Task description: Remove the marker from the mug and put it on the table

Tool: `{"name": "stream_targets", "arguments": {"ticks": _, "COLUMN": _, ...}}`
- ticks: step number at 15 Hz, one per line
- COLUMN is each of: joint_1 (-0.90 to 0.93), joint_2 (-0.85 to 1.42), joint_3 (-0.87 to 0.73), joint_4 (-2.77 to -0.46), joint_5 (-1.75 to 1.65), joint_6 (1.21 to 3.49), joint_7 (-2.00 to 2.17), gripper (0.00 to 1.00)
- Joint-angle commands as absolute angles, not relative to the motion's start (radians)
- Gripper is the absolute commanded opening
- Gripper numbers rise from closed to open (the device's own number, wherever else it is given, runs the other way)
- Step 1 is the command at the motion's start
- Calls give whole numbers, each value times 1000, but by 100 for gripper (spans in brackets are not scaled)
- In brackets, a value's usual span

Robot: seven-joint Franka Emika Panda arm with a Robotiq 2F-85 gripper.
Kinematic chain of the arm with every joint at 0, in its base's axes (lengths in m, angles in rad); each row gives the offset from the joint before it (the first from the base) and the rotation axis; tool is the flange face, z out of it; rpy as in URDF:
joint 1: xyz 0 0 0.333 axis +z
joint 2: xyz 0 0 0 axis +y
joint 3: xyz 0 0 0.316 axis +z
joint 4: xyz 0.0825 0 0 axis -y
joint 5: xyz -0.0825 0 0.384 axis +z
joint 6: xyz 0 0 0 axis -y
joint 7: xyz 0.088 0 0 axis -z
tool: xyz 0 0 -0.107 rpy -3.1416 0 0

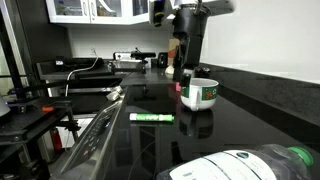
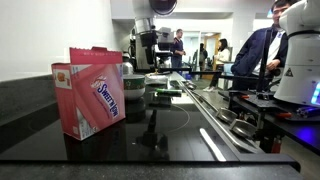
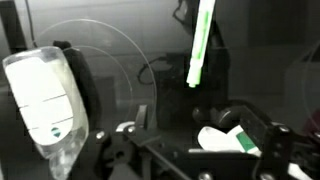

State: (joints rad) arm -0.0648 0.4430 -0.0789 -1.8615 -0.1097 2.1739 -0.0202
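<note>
The green marker (image 1: 152,118) lies flat on the glossy black table (image 1: 240,115), to the left of the mug and apart from it. It also shows in the wrist view (image 3: 203,40), lying on the dark surface. The white mug with a green band (image 1: 200,94) stands upright on the table. In the wrist view a part of it (image 3: 225,140) shows low between the fingers. My gripper (image 1: 183,74) hangs just above the mug's left rim. In the wrist view (image 3: 195,140) its fingers are spread wide and hold nothing.
A white-and-green bottle (image 1: 250,165) lies at the near edge of the table and shows in the wrist view (image 3: 45,100). A pink container (image 2: 95,90) stands on the counter. Cluttered benches and cables (image 1: 60,80) lie beyond the table's side.
</note>
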Motion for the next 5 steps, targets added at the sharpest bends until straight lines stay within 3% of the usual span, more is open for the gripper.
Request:
{"name": "stream_targets", "arguments": {"ticks": 1, "joint_1": -45, "joint_2": 318, "joint_3": -83, "joint_4": -1992, "joint_5": -177, "joint_6": 2287, "joint_7": -15, "gripper": 100}}
{"name": "stream_targets", "arguments": {"ticks": 5, "joint_1": -30, "joint_2": 235, "joint_3": -83, "joint_4": -2071, "joint_5": -217, "joint_6": 2339, "joint_7": 14, "gripper": 100}}
